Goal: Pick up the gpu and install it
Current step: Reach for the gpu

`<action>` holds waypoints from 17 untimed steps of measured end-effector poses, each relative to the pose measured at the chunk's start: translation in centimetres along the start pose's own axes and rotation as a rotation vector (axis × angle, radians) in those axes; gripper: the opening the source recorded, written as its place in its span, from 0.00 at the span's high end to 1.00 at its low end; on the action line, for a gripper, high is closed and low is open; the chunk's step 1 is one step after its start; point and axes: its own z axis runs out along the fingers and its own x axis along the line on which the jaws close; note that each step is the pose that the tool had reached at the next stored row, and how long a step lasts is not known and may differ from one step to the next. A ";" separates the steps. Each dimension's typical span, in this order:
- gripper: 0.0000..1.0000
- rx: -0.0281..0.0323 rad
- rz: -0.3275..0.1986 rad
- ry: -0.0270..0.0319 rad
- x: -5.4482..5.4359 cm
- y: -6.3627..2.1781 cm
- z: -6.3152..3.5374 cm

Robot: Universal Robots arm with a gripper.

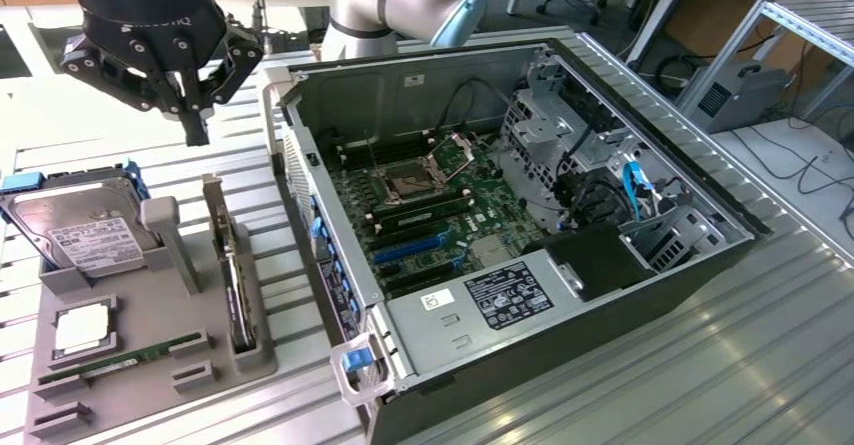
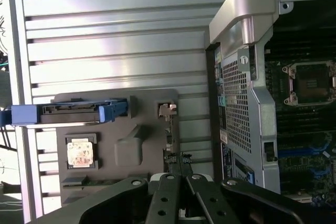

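The gripper [image 1: 198, 125] hangs above the far end of the grey holder tray [image 1: 147, 375] on the exterior view's left. Its fingers are pressed together with nothing between them, and it is well clear of every part. The gpu [image 1: 235, 285] stands on its long edge in a narrow slot along the tray's right side, just beside the open computer case [image 1: 694, 255]. That upright seating likely leaves its top edge free for a pinch from above. It looks like a thin dark board running from near to far, with a silver bracket at its far end. In the wrist view the closed gripper [image 2: 181, 177] lines up almost over the gpu [image 2: 169, 148], seen edge-on as a slim line. The hard drive [image 1: 80, 235], a processor [image 1: 83, 330] and a green memory stick [image 1: 120, 357] sit in their own recesses further left. Inside the case, the motherboard's blue expansion slots [image 1: 407, 250] lie bare.
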 end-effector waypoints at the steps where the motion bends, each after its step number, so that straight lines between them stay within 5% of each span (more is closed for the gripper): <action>1: 0.89 0.0000 0.000 0.0000 0.0 0.00 0.00; 17: 0.89 0.0000 0.000 0.0000 0.0 -0.77 -0.03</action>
